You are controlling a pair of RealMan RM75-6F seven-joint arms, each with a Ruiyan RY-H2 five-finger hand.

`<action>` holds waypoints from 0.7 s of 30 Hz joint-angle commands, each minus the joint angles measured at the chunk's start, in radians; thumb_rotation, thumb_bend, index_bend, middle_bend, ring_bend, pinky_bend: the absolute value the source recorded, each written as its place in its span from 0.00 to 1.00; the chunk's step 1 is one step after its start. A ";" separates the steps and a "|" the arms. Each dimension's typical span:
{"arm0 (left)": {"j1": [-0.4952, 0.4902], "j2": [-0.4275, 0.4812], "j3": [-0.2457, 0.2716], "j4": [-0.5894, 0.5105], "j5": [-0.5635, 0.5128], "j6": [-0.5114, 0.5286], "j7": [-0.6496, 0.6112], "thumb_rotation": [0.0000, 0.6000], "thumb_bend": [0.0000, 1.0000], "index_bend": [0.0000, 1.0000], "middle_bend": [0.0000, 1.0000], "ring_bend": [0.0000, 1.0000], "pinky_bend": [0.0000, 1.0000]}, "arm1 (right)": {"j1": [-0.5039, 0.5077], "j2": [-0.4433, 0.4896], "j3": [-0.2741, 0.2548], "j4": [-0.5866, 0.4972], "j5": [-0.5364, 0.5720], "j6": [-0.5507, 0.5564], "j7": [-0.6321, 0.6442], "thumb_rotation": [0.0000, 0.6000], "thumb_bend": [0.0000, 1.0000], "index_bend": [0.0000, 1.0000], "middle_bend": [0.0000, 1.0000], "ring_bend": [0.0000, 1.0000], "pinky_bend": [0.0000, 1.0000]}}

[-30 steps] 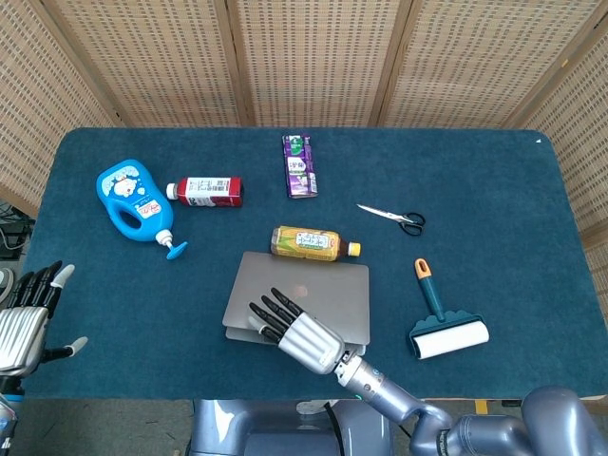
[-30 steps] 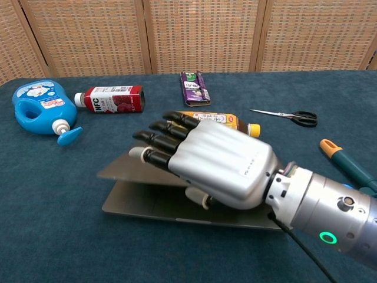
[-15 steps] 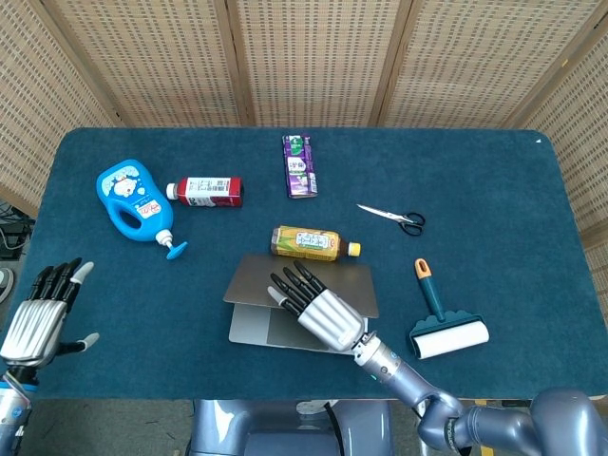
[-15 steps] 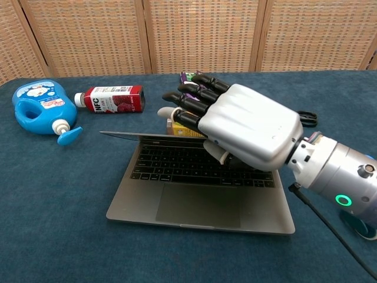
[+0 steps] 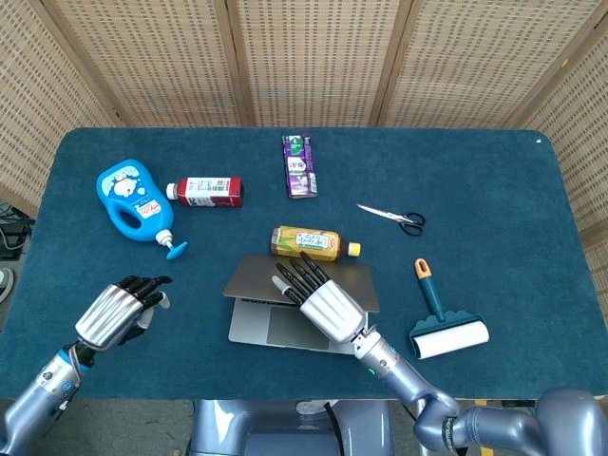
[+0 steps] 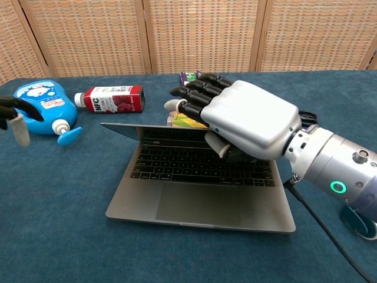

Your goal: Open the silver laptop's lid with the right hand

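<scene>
laptop (image 6: pixel 200 188) near table's front edge, lid part-raised | your right hand (image 6: pixel 241 124) over lid's edge, only thumb under it, fingers extended, grasping nothing; left hand (image 5: pixel 119 309) loosely curled, empty | risk: lid pushes tea bottle (image 5: pixel 309 243) behind; lift slowly

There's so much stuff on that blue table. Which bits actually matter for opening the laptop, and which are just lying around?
Part of the job:
silver laptop, lid partly raised
right hand, at the lid's edge

Just lying about:
blue detergent jug
red-labelled juice bottle
purple carton
yellow-labelled tea bottle
black-handled scissors
lint roller with teal and orange handle
left hand, off to the side, holding nothing
</scene>
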 commanded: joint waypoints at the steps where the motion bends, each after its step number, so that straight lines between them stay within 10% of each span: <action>1: -0.043 -0.060 0.027 0.064 0.029 -0.003 -0.050 1.00 0.79 0.52 0.30 0.38 0.42 | 0.001 0.003 0.002 -0.004 0.005 -0.002 0.004 1.00 0.73 0.08 0.10 0.01 0.10; 21: -0.191 -0.325 0.043 0.229 0.012 -0.119 -0.091 1.00 0.80 0.55 0.31 0.38 0.42 | 0.004 0.006 0.006 -0.020 0.029 -0.001 0.014 1.00 0.73 0.08 0.10 0.01 0.10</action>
